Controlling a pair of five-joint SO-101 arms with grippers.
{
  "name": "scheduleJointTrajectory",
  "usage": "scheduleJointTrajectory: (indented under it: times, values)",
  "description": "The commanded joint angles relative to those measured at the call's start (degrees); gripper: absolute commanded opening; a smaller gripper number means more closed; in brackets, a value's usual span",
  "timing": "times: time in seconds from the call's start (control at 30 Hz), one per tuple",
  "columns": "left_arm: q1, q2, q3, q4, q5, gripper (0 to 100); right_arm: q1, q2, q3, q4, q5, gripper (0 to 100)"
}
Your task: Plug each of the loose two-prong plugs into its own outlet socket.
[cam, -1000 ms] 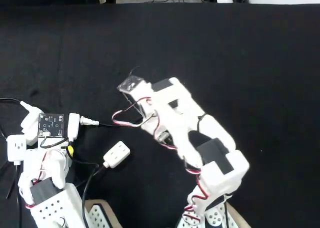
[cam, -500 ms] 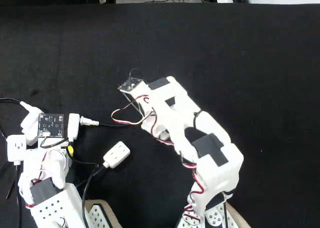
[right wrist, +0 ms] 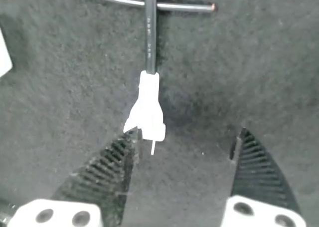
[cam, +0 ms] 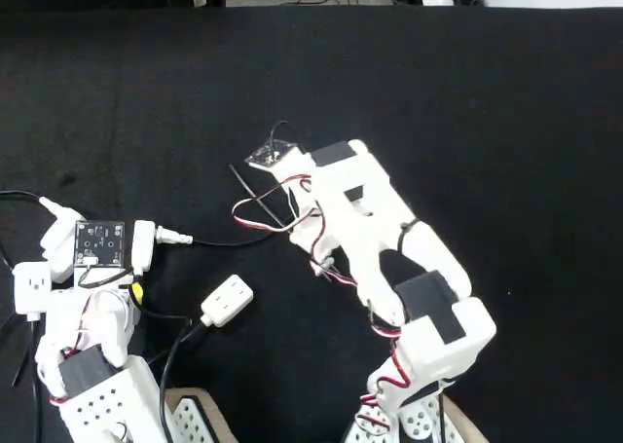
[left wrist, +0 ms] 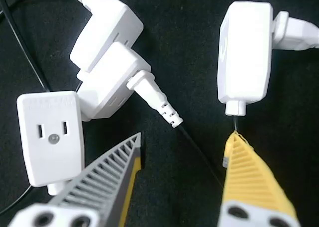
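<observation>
Plug lay between the right gripper's parted fingers. The left gripper's fingers stood apart near a white socket.

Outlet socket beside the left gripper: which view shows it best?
Left wrist view: the outlet socket lies face up, slots plain, next to the left gripper. High view shows it from farther off, slots faint. Right wrist view looks at a loose plug instead.

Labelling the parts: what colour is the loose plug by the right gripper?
White plug, black cord; right wrist view shows it best.
</observation>
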Motion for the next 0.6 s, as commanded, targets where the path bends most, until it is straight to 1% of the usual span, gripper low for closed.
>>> scheduleJointTrajectory:
  times: [0.0,0.23,0.47,0.57]
  values:
    - [0.13,-0.53,0.75,0.53,0.44,27,0.88,1.63,-0.48,-2.02,0.62,28.9]
    - [0.13,-0.53,0.75,0.53,0.44,27,0.79,6.55,-0.84,-1.58,1.23,28.1]
    - [0.13,-0.53,0.75,0.53,0.44,27,-1.05,7.16,-0.75,-1.41,0.7,11.8]
    - [0.13,-0.53,0.75,0.53,0.44,27,-1.85,7.08,-0.04,-1.49,0.7,12.5]
